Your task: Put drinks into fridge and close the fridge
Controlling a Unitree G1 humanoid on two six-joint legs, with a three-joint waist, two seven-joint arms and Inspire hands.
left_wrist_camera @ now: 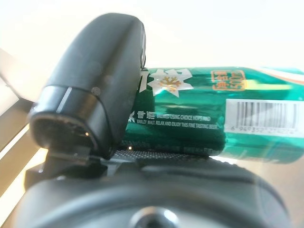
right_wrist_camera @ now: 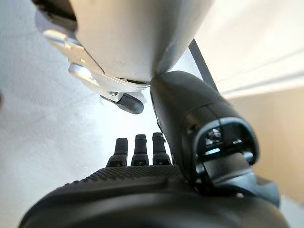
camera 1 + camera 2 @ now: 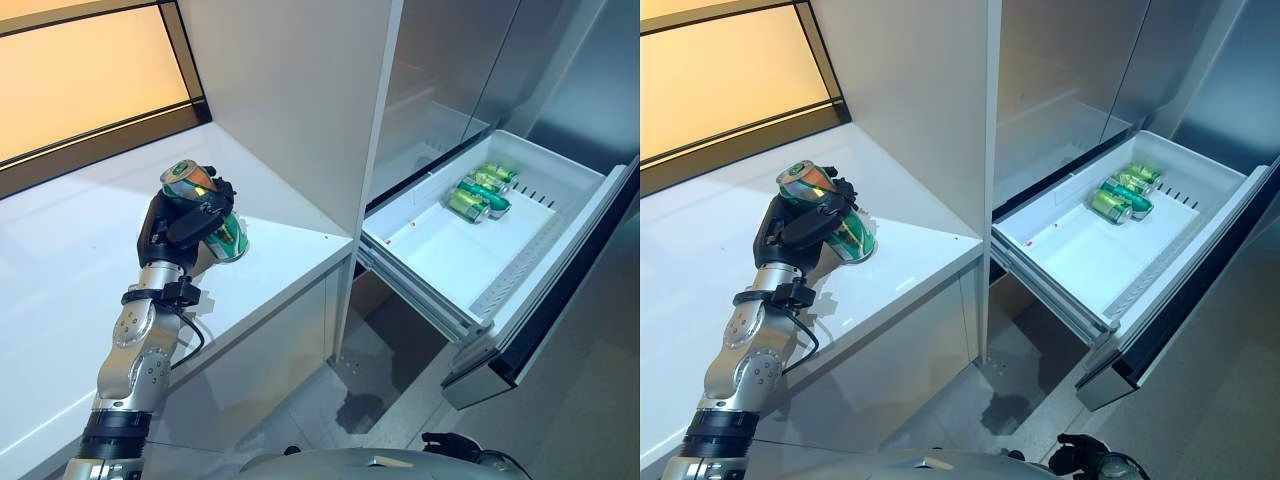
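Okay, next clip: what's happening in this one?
The robot's left hand is curled round a green drink can on the white counter. To the right, the fridge drawer stands pulled open with four green cans lying at its far end. The right hand hangs idle with straight fingers, seen in its wrist view. The held can has not yet gone in, and the fridge is not yet closed.

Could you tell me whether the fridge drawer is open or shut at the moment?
Open: the drawer is pulled out, with green cans lying inside.
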